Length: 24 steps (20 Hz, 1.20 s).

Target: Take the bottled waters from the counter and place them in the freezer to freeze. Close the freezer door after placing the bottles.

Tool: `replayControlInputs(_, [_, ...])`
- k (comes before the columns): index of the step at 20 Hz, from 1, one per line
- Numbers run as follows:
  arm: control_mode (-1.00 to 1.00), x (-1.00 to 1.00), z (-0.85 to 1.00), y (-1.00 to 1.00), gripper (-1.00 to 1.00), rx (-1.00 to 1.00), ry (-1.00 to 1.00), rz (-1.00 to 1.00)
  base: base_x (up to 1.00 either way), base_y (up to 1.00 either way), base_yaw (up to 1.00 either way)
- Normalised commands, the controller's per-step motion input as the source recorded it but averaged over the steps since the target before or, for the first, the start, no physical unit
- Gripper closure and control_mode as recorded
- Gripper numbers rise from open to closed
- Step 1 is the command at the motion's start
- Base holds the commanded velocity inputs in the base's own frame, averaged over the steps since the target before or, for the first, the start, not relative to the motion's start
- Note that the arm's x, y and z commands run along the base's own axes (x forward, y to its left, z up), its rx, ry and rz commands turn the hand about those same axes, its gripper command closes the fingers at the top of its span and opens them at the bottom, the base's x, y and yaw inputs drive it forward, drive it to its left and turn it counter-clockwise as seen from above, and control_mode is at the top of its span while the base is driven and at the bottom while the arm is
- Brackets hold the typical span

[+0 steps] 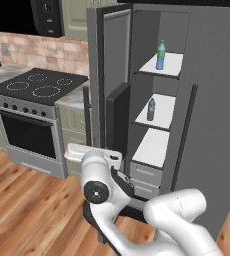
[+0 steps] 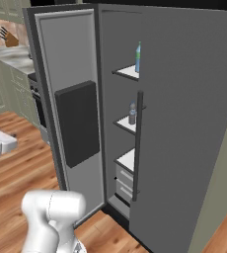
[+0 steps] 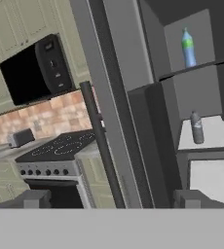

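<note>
With both bottles shelved, the blue bottle (image 1: 160,55) above the grey bottle (image 1: 150,109), we should swing the freezer door (image 2: 68,113) shut; in the hand view our gripper (image 3: 113,199), spread empty, faces its handle (image 3: 102,146).

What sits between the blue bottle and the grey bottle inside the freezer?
Only the white upper shelf under the blue bottle; the grey bottle stands on the next shelf down, seen in the left base view.

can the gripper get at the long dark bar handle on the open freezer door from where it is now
Probably yes. The open gripper faces the long dark vertical bar handle of the tall grey freezer door, and nothing stands between them. The black stovetop range sits further behind, to one side.
</note>
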Motion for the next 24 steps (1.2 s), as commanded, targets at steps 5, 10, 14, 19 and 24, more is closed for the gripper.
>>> replayControlInputs(5, [-1.00,0.54,-0.61,0.42,-1.00,0.00,-0.12,-0.03,0.00,0.00,0.00])
replayControlInputs(10, [-1.00,0.37,-0.27,0.42,-1.00,0.00,-0.08,-0.14,0.00,0.00,0.00])
replayControlInputs(14, [-1.00,0.37,-0.16,0.47,-1.00,0.00,-0.02,-0.17,0.00,0.00,0.00])
replayControlInputs(19, [-1.00,0.30,-0.09,0.41,-1.00,0.00,-0.02,-0.19,0.00,0.00,0.00])
replayControlInputs(24, [-1.00,0.36,-0.09,0.15,-1.00,0.02,-0.01,-0.14,0.00,0.00,0.00])
